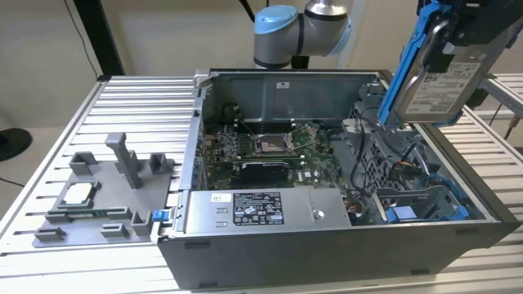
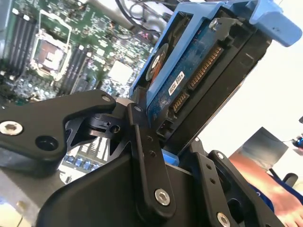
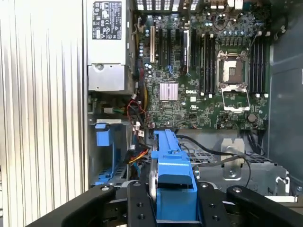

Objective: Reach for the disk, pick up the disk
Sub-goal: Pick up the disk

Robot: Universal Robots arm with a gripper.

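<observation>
Blue-framed disk (image 1: 433, 79) clamped in claw (image 3: 173, 208), upright, long axis near vertical, above case (image 1: 327, 245)

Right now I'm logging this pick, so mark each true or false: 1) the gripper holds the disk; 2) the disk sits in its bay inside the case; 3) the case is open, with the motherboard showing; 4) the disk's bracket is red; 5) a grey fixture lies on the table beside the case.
1) True: the gripper is shut on the disk.
2) False: the disk hangs in the air above the case, near the exterior view's right.
3) True: the motherboard is bare to view.
4) False: the bracket is blue.
5) True: the fixture lies on the table, at the exterior view's left of the case.
</observation>
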